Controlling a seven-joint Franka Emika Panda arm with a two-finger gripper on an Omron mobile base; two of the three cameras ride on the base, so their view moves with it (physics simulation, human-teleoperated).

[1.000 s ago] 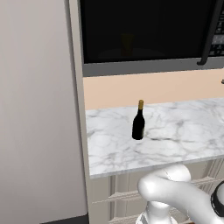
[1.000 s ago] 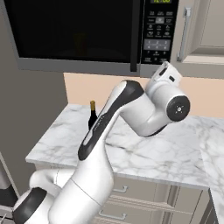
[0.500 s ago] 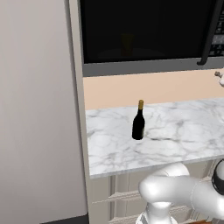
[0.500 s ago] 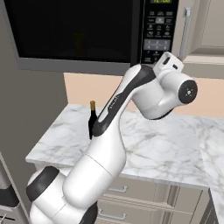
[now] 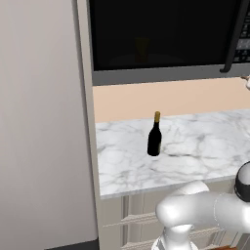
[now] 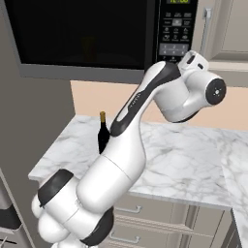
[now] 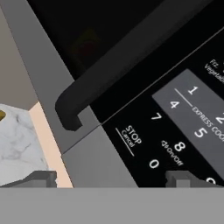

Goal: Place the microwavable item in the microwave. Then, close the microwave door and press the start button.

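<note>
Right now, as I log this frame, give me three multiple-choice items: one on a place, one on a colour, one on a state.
1. Where does the dark wine bottle with the gold cap stand?
A. On the white marble counter, below the microwave
B. Inside the microwave
C. On the floor

2. What colour is the wall strip between counter and microwave?
A. Blue
B. Peach
C. Green

3. How does the black glass microwave door stand?
A. Wide open
B. Taken off
C. Closed

Answers:
1. A: both base views show the bottle upright on the marble, near the wall.
2. B: the backsplash is a pale peach band.
3. C: the door lies flush in its grey frame, its black bar handle beside the button panel, as the hand view shows.
</note>
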